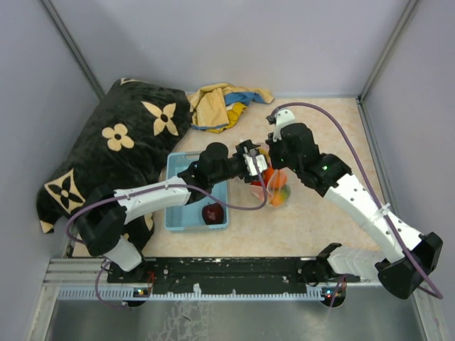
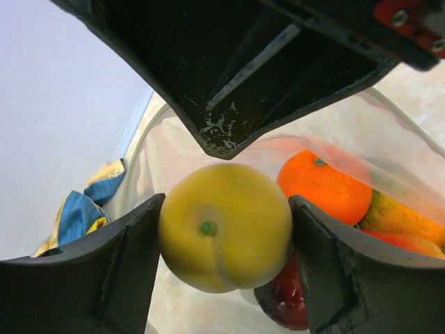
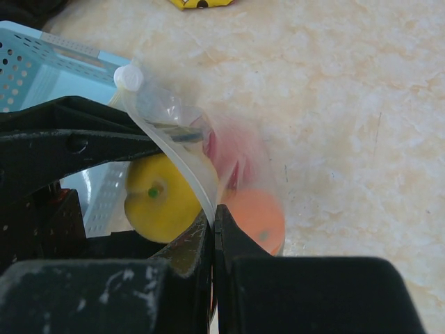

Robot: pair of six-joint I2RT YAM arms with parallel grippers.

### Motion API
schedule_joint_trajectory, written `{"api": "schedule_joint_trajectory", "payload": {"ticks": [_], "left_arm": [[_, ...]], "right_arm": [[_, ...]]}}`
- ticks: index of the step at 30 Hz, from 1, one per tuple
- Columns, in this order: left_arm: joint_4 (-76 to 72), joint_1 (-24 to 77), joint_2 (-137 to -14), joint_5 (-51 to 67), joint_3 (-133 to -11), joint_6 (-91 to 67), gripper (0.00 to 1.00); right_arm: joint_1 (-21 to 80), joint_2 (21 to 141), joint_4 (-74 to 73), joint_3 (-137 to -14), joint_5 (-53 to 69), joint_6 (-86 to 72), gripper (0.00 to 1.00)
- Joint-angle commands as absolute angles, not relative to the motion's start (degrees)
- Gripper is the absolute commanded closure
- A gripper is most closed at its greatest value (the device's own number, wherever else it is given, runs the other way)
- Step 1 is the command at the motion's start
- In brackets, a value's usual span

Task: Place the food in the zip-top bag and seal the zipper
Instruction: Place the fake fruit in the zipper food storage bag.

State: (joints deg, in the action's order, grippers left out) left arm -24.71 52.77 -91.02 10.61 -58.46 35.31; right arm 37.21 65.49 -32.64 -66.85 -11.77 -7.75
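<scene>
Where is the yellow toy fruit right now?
Left wrist view: the yellow fruit is between the left fingers at the zip-top bag's mouth, left of the orange fruit.

Zip-top bag (image 1: 279, 186) just right of basket (image 1: 178, 217), one fruit (image 1: 212, 212) in basket, pillow (image 1: 121, 160) left

- Pale grey-lilac walls (image 1: 234, 42) close the space at 9, 12 and 3 o'clock, evenly lit.
- The table (image 1: 284, 231) has a beige, marbled top.
- A black cushion (image 1: 114, 156) with cream flowers lies at 10 o'clock.
- A crumpled yellow-and-blue cloth (image 1: 220, 103) lies at 12 o'clock.
- A metal rail (image 1: 234, 291) runs along 6 o'clock.
</scene>
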Motion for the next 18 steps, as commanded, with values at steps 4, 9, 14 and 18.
{"api": "schedule_joint_trajectory", "payload": {"ticks": [4, 9, 14, 18], "left_arm": [[-27.25, 53.17, -90.56, 9.24, -60.56, 32.35, 0.16], [-26.38, 53.15, -89.31, 9.04, -60.39, 30.06, 0.11], [-23.14, 53.1, -86.67, 8.02, -60.99, 26.16, 0.09], [-15.24, 53.17, -82.69, 5.97, -63.18, 21.09, 0.08]], "right_arm": [[37.02, 62.76, -30.51, -69.09, -10.58, -7.82, 1.0], [37.01, 62.84, -30.24, -68.84, -10.8, -7.92, 1.0], [37.05, 62.78, -30.06, -68.24, -11.04, -8.15, 1.0], [37.04, 62.63, -29.73, -67.72, -11.82, -8.1, 1.0]]}}
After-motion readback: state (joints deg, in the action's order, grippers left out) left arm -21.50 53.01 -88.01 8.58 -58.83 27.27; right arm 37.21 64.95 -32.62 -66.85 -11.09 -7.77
